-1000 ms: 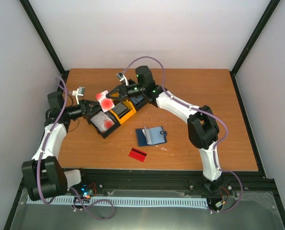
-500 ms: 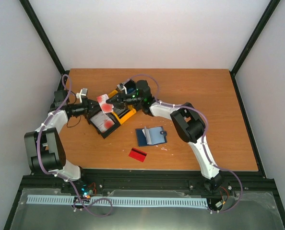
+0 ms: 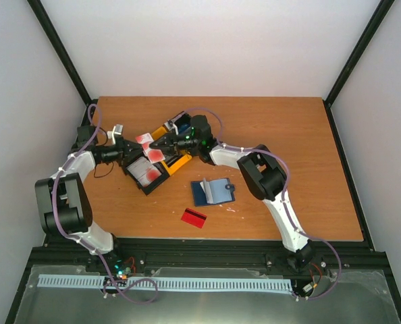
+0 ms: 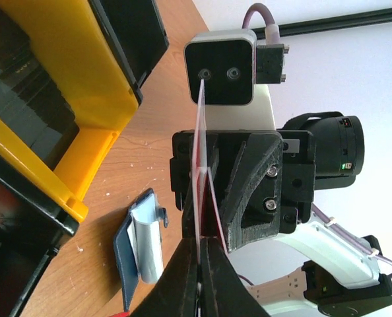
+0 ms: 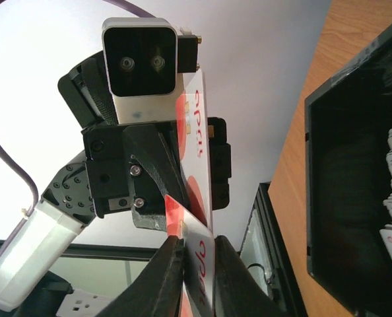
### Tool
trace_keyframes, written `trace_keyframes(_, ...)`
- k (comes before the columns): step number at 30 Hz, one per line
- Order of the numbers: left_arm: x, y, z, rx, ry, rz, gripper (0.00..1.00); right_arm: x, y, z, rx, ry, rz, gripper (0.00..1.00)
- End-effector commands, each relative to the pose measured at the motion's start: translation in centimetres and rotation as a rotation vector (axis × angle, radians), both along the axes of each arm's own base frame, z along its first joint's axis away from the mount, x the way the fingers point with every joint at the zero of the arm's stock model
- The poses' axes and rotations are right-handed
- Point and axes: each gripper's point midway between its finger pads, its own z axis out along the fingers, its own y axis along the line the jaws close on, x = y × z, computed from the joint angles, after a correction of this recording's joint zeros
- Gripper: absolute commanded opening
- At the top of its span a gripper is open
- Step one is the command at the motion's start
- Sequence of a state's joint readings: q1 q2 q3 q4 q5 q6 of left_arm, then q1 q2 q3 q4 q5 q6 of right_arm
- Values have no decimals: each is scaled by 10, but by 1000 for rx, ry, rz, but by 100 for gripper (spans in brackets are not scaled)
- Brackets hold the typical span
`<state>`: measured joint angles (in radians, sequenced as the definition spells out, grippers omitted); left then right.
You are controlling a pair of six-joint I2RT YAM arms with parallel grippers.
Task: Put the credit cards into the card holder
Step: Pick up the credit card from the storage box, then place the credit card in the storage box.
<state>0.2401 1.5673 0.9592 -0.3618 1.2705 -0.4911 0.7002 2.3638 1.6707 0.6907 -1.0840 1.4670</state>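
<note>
From above, the two arms meet over the black and yellow bins (image 3: 177, 158), which lie toward the far left part of the table (image 3: 288, 121). The left claw (image 3: 134, 150) and right claw (image 3: 158, 146) face each other nose to nose, with an upper card (image 3: 145, 138) and a lower card (image 3: 154, 153) showing between them. White and red cards (image 3: 145, 174) lie in the black bin. The card holder (image 3: 214, 192) lies open near the middle of the table, well apart from both claws. A loose red card (image 3: 194, 217) lies just beside it, toward the near edge. In the left wrist view the left claw is closed tight on a card seen edge-on, which stands upright from its fingertips toward the right claw just beyond. The yellow bin (image 4: 84, 112) is at the left and the open card holder lies on the wood below it. In the right wrist view the right claw's fingers (image 5: 171, 277) stand slightly apart with a white and red card between them. I cannot tell whether they pinch it. The left claw, facing, holds a card upright.
</note>
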Motion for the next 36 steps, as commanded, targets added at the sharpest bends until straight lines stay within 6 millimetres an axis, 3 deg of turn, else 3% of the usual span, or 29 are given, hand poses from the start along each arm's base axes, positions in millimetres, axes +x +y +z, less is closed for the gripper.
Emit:
trace_keyframes(1,18,13,-3,42,2,54,1,3,2,-10,-16,29,8,10)
trace_keyframes(11,28,42,-7,131,-3,122,1,6,-17,-19,-45,33,-22,8)
trace_keyframes(16,24,43,0,141,-24,124,1,-1,-27,-20,-44,25,-20,3)
trace_keyframes(19,19,43,-1,179,-43,122,1,1,-35,-9,-35,-16,-33,3)
trace_keyframes(21,13,45,-7,229,-31,129,1,4,-42,1,-55,-69,-51,3)
trace_keyframes(30,-22,29,-61,659,134,37,1,10,-77,1,-258,-217,-114,3)
trace_keyframes(36,-33,23,-72,753,189,-5,1,5,-88,6,-282,-238,-129,3)
